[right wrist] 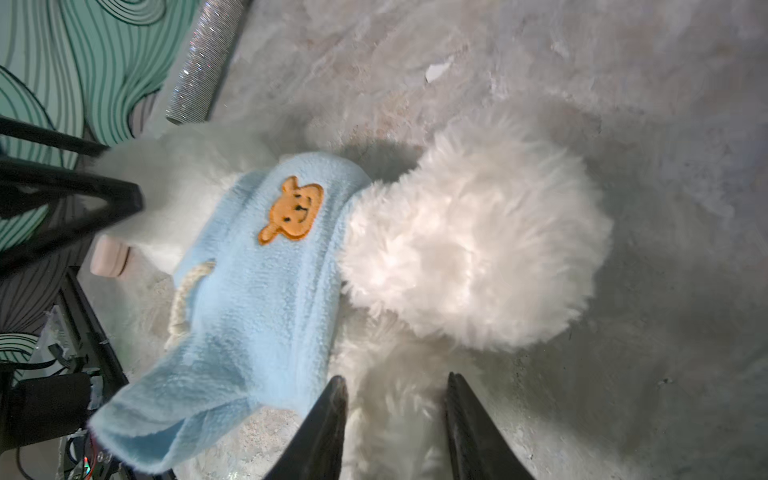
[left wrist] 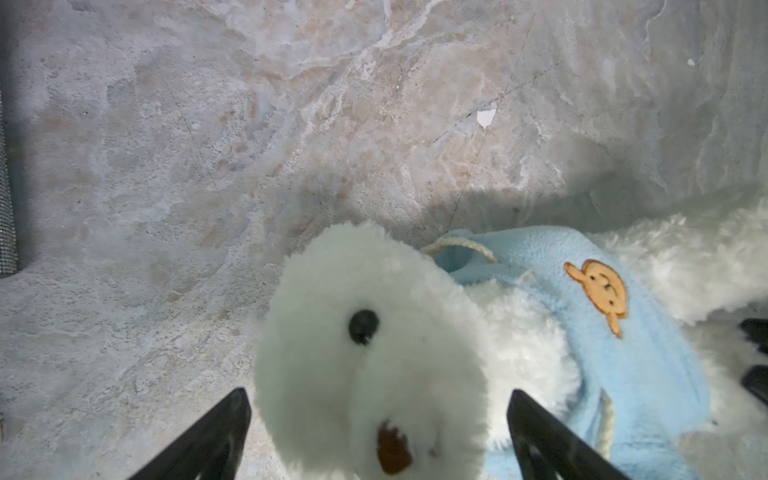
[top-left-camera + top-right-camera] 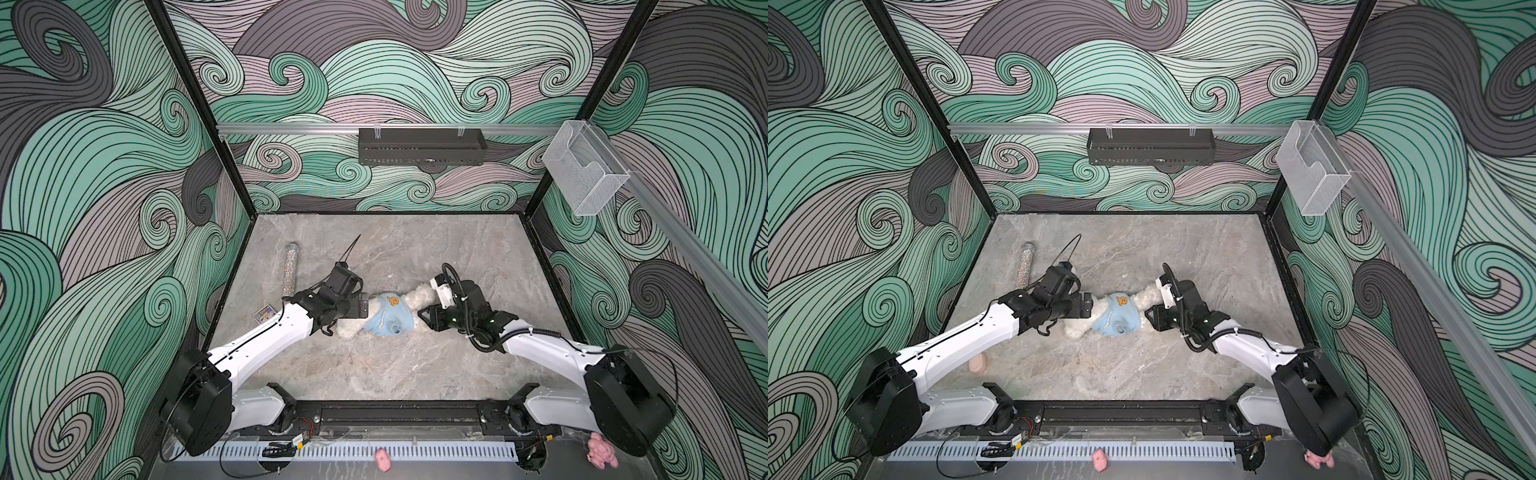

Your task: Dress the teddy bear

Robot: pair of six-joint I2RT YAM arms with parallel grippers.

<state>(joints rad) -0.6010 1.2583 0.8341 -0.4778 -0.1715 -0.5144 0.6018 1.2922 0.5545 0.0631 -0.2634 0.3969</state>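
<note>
The teddy bear lies mid-frame on the table in both top views, with a blue fleece top around its torso. The left gripper is spread wide astride the head, gripping nothing. The right gripper brackets a furry leg, probably to steady it, though I cannot tell whether it pinches.

Had white shells and round black joints on left arm and right arm, above a black rail. Carried ribbed black hose right of rail, thin cable left.
</note>
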